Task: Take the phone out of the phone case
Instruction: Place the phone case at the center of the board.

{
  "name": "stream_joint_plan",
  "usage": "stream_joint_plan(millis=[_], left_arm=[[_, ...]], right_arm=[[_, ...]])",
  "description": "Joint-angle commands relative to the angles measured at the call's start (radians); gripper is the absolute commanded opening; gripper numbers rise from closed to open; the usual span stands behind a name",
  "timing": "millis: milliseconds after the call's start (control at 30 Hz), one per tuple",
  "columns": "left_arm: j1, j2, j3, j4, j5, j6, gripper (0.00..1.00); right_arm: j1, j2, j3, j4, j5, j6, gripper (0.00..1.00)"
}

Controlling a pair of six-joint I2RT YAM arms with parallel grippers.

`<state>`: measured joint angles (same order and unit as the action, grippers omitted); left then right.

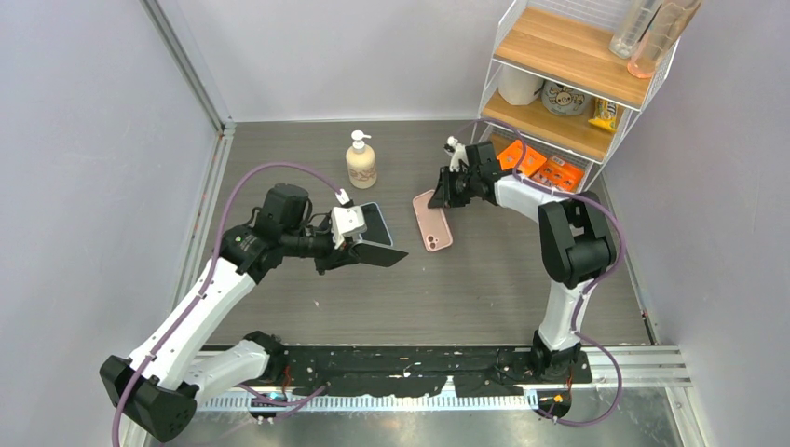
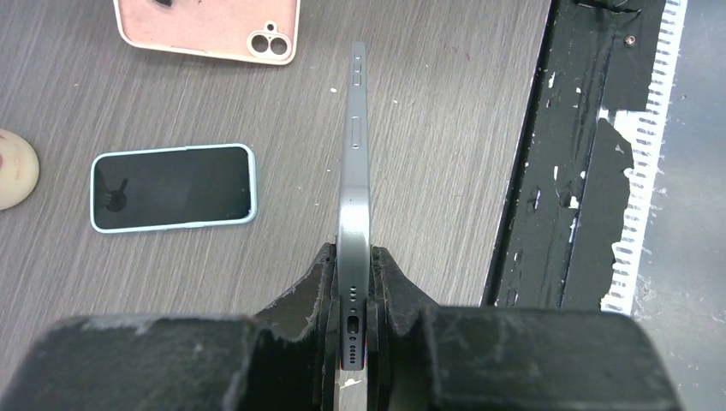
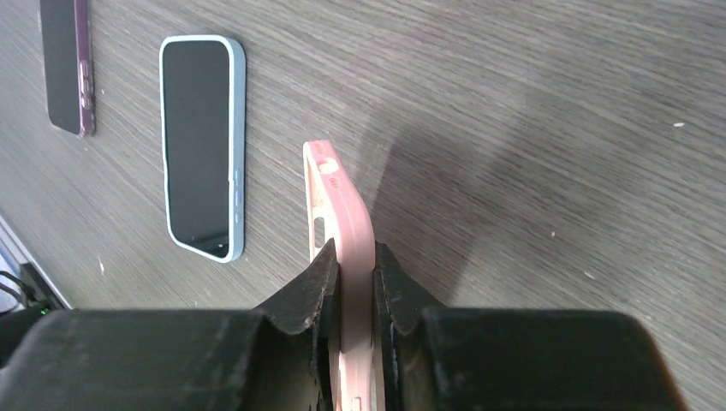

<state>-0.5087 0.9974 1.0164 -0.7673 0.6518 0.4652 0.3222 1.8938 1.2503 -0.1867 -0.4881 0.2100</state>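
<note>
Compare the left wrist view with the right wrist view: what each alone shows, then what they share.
Only the left wrist view: the left gripper shut on the grey phone, its charging port, an edge of the soap bottle, and the black base rail. Only the right wrist view: the right gripper shut on the pink case, seen edge-on. Both: the pink case, the blue-edged phone screen up on the table, and apparently the grey phone, top left in the right wrist view.

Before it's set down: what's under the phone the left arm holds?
Bare tabletop shows around the phone in the left tool; the blue-cased phone lies beside it. The spot directly beneath is hidden.
</note>
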Motion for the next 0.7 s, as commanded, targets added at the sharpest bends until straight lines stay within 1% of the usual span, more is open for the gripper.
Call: stream_joint_plan(millis=[0, 33, 100, 133, 167, 233, 267, 300, 333, 367, 400, 433, 467, 533, 633, 667], left_arm=[[0.004, -0.015, 0.011, 0.063, 0.025, -0.014, 0.00], [0.004, -0.013, 0.012, 0.065, 0.025, -0.015, 0.00], [0.004, -0.011, 0.012, 0.065, 0.027, -0.018, 0.00], [0.004, -0.010, 0.012, 0.066, 0.025, -0.017, 0.00], [0.004, -0.011, 0.013, 0.066, 0.025, -0.017, 0.00], [0.004, -0.010, 0.013, 0.067, 0.025, -0.018, 0.00], [0.005, -0.010, 0.012, 0.067, 0.024, -0.018, 0.00], [0.004, -0.010, 0.012, 0.067, 0.023, -0.017, 0.00], [0.004, -0.010, 0.011, 0.066, 0.022, -0.015, 0.00], [0.004, -0.010, 0.011, 0.066, 0.021, -0.013, 0.00], [0.004, -0.012, 0.012, 0.066, 0.019, -0.012, 0.00], [0.005, -0.013, 0.011, 0.065, 0.016, -0.009, 0.00], [0.004, -0.014, 0.014, 0.064, 0.014, -0.007, 0.00], [0.004, -0.018, 0.014, 0.063, 0.011, -0.004, 0.00], [0.006, -0.022, 0.015, 0.066, 0.008, 0.000, 0.00], [0.009, -0.022, 0.015, 0.068, 0.010, 0.000, 0.00]], right_arm=[[-0.001, 0.028, 0.051, 0.119, -0.032, 0.100, 0.09], [-0.002, 0.038, 0.051, 0.130, -0.029, 0.111, 0.10], [-0.005, 0.054, 0.050, 0.141, -0.023, 0.125, 0.15], [-0.006, 0.064, 0.052, 0.143, -0.018, 0.129, 0.20], [-0.006, 0.067, 0.052, 0.142, -0.014, 0.132, 0.22], [-0.008, 0.071, 0.044, 0.139, 0.005, 0.131, 0.33], [-0.008, 0.070, 0.042, 0.134, 0.019, 0.126, 0.36], [-0.008, 0.068, 0.038, 0.131, 0.034, 0.123, 0.43], [-0.008, 0.061, 0.035, 0.126, 0.041, 0.115, 0.45], [-0.008, 0.056, 0.031, 0.123, 0.051, 0.112, 0.51], [-0.008, 0.045, 0.029, 0.116, 0.056, 0.102, 0.54], [-0.007, 0.038, 0.025, 0.112, 0.066, 0.095, 0.59], [-0.007, 0.020, 0.023, 0.102, 0.073, 0.080, 0.61], [-0.007, -0.011, 0.016, 0.087, 0.093, 0.052, 0.69], [-0.003, -0.078, -0.001, 0.056, 0.129, -0.016, 0.77], [0.002, -0.093, -0.008, 0.048, 0.134, -0.032, 0.82]])
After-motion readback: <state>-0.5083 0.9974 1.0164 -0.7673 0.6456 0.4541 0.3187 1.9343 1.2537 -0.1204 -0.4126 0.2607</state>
